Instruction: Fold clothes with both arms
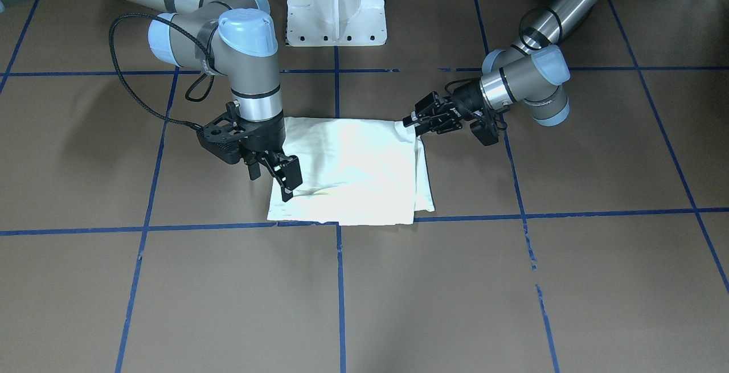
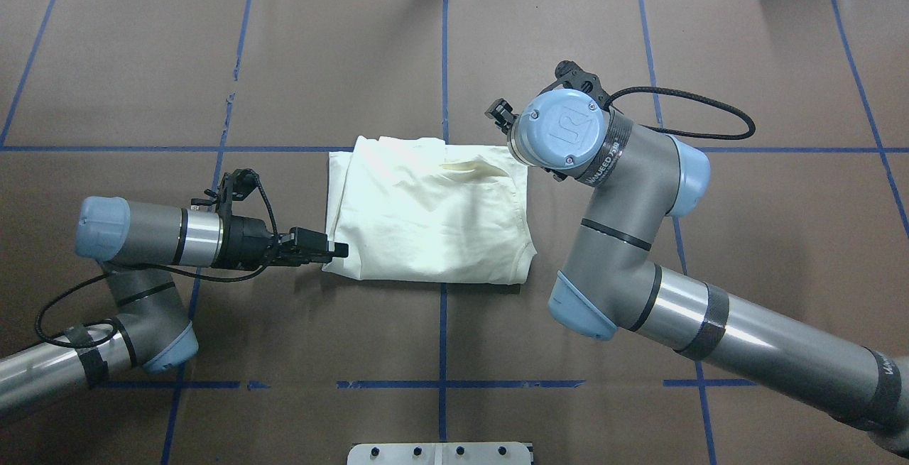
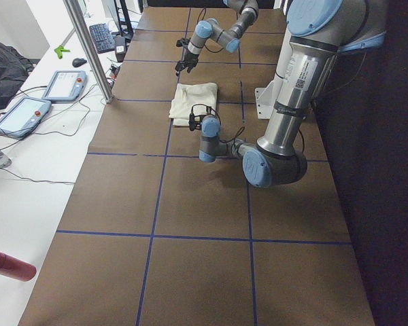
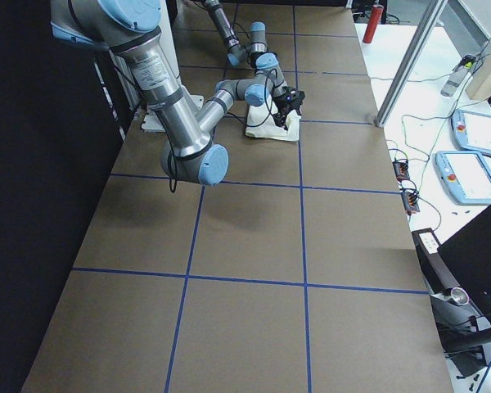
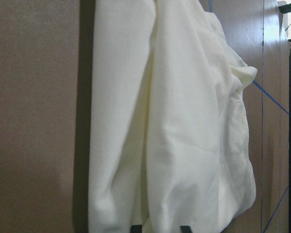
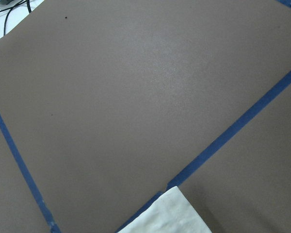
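At the middle of the brown surface (image 1: 455, 282) the cream-white shirt (image 1: 353, 173) lay folded into a rough rectangle. Only plain cloth showed, with a lower layer peeking out along the edge on the robot's left. Its operator-side edge ran just along a blue tape line (image 1: 199, 226), and another tape line passed under its middle.

The left arm (image 2: 142, 234) reached in low, slanting down. The left pincer (image 1: 409, 122) touched the shirt's corner nearest the robot on that side. In the left wrist view two dark fingertips (image 5: 184, 228) showed a little apart at the cloth edge, so it read as released, nothing clamped.

The right arm (image 1: 250, 60) came down steeply over the opposite side. The right pincer (image 1: 272, 185) was spread, released, with its fingertips well above the shirt near its operator-side corner. A shallow wrinkle sat in the cloth beside it. The right wrist view showed only bare surface, tape and one shirt corner.

The white pedestal base (image 1: 336, 5) stood behind the shirt, well apart.
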Motion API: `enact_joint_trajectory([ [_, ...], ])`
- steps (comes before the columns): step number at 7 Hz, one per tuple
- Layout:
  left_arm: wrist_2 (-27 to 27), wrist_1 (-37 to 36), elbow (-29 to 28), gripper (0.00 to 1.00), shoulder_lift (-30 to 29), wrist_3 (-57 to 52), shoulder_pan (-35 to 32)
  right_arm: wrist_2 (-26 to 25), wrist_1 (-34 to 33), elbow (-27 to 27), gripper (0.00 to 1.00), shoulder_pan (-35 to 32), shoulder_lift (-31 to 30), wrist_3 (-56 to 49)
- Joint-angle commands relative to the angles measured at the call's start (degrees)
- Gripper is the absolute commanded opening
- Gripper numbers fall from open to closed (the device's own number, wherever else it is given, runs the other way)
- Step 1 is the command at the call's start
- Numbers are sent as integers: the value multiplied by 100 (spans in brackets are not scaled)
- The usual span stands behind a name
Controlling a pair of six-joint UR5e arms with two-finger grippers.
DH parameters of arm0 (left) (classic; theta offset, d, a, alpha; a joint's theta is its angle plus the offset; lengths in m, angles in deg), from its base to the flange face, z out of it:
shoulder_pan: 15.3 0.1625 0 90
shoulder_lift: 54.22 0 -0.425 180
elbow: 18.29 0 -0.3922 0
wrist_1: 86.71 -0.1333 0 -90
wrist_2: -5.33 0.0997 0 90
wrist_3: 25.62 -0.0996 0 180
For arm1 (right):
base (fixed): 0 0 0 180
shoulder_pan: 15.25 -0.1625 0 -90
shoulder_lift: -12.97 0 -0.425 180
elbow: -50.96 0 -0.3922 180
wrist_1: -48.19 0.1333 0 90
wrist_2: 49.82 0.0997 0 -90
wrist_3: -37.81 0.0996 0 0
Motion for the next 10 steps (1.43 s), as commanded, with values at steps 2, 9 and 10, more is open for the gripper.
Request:
enact_joint_trajectory([
  [2,-333,-99,108,100,48,-80,-360,9,0,1,100,-2,3,0],
  [9,564,-2315,1224,100,-242,-88,351,9,0,-8,100,-11,-6,0],
  [10,572,-2315,1224,100,-138,-97,351,9,9,-8,100,-11,3,0],
])
